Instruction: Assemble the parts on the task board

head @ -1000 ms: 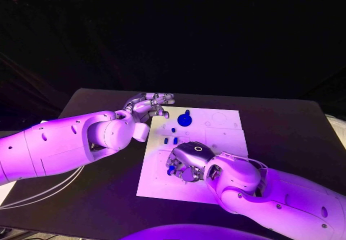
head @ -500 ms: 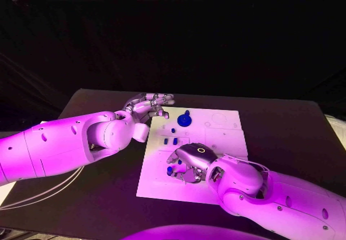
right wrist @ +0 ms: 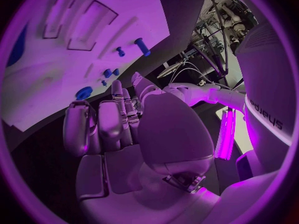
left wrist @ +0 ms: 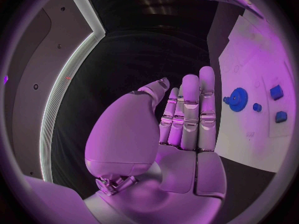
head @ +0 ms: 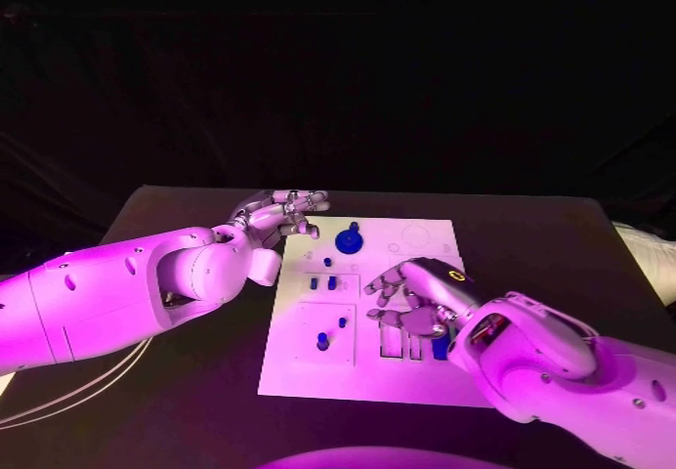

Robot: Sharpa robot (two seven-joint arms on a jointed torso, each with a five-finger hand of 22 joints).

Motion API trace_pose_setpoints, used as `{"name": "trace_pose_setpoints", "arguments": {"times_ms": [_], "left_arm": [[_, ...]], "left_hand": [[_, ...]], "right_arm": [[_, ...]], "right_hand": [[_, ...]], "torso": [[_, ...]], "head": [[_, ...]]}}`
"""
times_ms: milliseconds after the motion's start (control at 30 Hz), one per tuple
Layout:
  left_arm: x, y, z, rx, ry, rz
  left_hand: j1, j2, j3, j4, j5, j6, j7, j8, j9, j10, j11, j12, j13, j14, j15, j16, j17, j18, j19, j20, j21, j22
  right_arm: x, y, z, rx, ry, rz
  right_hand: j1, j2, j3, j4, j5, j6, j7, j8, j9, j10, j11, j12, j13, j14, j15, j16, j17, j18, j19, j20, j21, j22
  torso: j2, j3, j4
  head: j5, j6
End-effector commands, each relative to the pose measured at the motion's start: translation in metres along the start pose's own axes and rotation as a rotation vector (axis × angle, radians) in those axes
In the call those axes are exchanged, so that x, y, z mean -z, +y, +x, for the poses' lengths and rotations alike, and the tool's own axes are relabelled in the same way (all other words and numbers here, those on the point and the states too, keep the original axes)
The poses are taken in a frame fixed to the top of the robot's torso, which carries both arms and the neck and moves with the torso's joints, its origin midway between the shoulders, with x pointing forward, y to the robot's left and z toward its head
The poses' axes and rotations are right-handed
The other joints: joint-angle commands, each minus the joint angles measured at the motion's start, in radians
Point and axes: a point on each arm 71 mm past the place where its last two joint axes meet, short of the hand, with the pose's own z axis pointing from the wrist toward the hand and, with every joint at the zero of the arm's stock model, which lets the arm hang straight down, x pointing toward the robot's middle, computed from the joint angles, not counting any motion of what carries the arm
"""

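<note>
Your right hand (head: 413,298) hovers mid-frame over the task board (head: 430,376), fingers apart and empty (left hand (head: 282,211) likewise, at the board's upper-left corner). Move right to the blue part at the board's right side; the blue gear (head: 348,237) sits seated above.

A black table (head: 564,244) carries one thing directly — the white task board (head: 423,376), lying flat mid-table.

The white task board (head: 423,376) is seen lying in the middle of the black table (head: 592,254), with small blue parts standing on it, among them a round gear-like part (head: 348,236) near its far edge and a short peg (head: 322,341) on its left half. The left hand (head: 282,212) is held at the board's far left corner, fingers apart and nothing gripped. The right hand (head: 411,298) is held over the middle of the board with its fingers spread and nothing in them.
</note>
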Motion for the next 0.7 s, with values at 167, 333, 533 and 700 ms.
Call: {"name": "trace_pose_setpoints", "arguments": {"times_ms": [167, 333, 533, 700], "left_arm": [[0.001, 0.001, 0.001, 0.008, 0.015, 0.002], [0.002, 0.001, 0.000, 0.008, 0.015, 0.000], [0.002, 0.002, 0.000, 0.009, 0.016, -0.002], [0.002, 0.002, -0.001, 0.009, 0.015, -0.004]], "left_hand": [[0.008, 0.006, -0.001, -0.007, 0.005, -0.006, 0.003, 0.004, 0.000, -0.006, 0.000, 0.001, -0.001, -0.004, -0.005, 0.006, -0.001, 0.011, 0.002, -0.005, -0.005, -0.001], [0.008, 0.006, -0.002, -0.008, 0.005, -0.006, 0.002, 0.004, 0.000, -0.007, 0.000, 0.003, -0.001, -0.005, -0.005, 0.006, -0.002, 0.011, 0.002, -0.005, -0.005, -0.001], [0.008, 0.006, -0.002, -0.008, 0.005, -0.006, 0.002, 0.004, 0.000, -0.007, 0.000, 0.003, -0.001, -0.005, -0.005, 0.006, -0.002, 0.011, 0.002, -0.005, -0.005, -0.001], [0.008, 0.006, -0.002, -0.008, 0.005, -0.006, 0.002, 0.004, 0.000, -0.007, 0.000, 0.003, -0.001, -0.005, -0.005, 0.006, -0.002, 0.011, 0.002, -0.005, -0.005, -0.001]], "right_arm": [[0.037, -0.046, -0.012, -0.098, 0.125, 0.325], [0.058, -0.060, -0.012, -0.040, 0.147, 0.419], [0.068, -0.064, -0.009, 0.026, 0.160, 0.464], [0.067, -0.063, -0.004, 0.058, 0.178, 0.473]], "right_hand": [[-0.107, -0.019, -0.106, 0.099, 0.140, 0.034, -0.043, 0.031, 0.009, 0.196, -0.055, 0.472, 0.483, 0.046, -0.044, 0.100, 0.147, -0.036, 0.071, -0.046, 0.079, 0.126], [-0.114, 0.019, -0.213, 0.128, 0.155, 0.034, -0.048, 0.071, 0.033, 0.170, -0.057, 0.917, 1.001, 0.055, -0.041, 0.167, 0.256, -0.048, 0.096, -0.045, 0.110, 0.170], [-0.131, 0.028, -0.273, 0.136, 0.146, 0.028, -0.046, 0.093, 0.052, 0.182, -0.056, 1.015, 1.125, 0.059, -0.040, 0.187, 0.292, -0.052, 0.107, -0.043, 0.122, 0.187], [-0.137, 0.032, -0.299, 0.137, 0.143, 0.023, -0.047, 0.102, 0.061, 0.183, -0.056, 1.031, 1.151, 0.059, -0.040, 0.192, 0.301, -0.053, 0.110, -0.042, 0.125, 0.192]], "torso": [[-0.016, -0.0003, -0.0327], [-0.020, 0.0006, -0.0461], [-0.023, 0.0004, -0.0469], [-0.022, -0.0011, -0.0436]], "head": [[-0.048, 0.006], [-0.063, 0.004], [-0.065, 0.000], [-0.066, 0.000]]}}
